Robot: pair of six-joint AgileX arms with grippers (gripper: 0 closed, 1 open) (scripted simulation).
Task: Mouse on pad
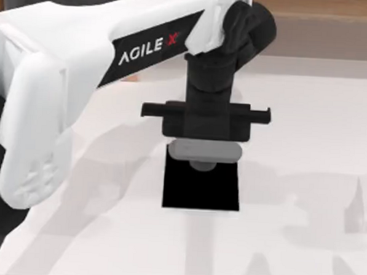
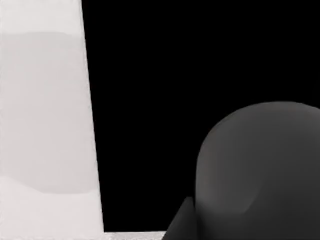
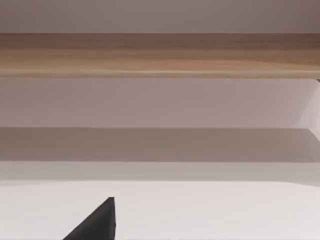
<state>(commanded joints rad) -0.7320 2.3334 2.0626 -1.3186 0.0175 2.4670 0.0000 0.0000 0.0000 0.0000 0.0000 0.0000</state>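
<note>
Pale white desk [image 1: 304, 181] under soft shadows (grey, broad); beyond its far edge, a wooden band [image 3: 160, 55] along a plain wall [image 3: 160, 15].

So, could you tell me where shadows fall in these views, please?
Top view: soft grey arm shadows spread across the table around the pad. Left wrist view: the mouse is shaded dark against the pad, with a faint grey band on the table. Right wrist view: a broad shadow band crosses the table.

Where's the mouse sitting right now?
In the top view the mouse lies across the far edge of the pad, near the table's middle, directly under the left gripper.
</note>
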